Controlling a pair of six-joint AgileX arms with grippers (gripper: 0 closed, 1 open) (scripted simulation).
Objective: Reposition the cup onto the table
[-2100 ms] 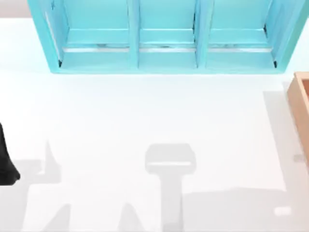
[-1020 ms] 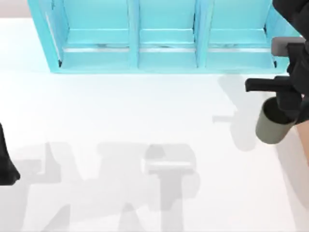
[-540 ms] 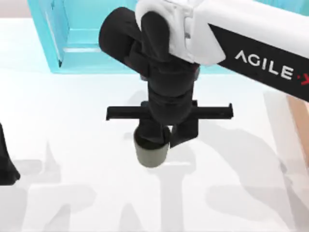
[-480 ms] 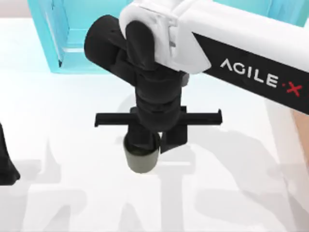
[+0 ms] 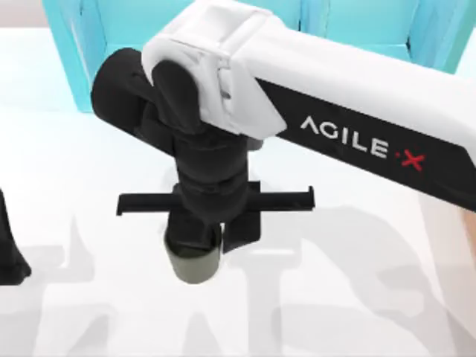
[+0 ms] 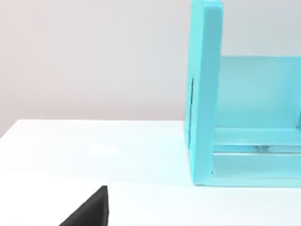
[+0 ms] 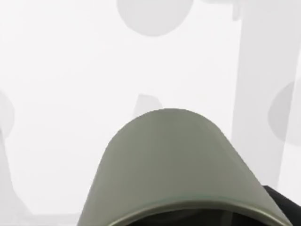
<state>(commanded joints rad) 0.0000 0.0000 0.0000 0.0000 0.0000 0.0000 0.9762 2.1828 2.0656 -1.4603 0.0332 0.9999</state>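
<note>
Right gripper [image 5: 199,242] clamped on the cup [image 5: 193,262] above the table [image 5: 349,297]; released from height, liable to bounce or topple; left gripper [image 5: 9,253] parked at left edge, finger state unclear.

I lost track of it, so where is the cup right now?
In the top view the cup hangs in the right claw over the table, left of centre, in front of the turquoise shelf.

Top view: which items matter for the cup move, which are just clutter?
In play:
small grey-olive cylindrical cup, held upright
right gripper, clamped on the cup's rim
broad white table

Lying about:
turquoise shelf unit, at the back
left arm, parked at the table's left edge
</note>
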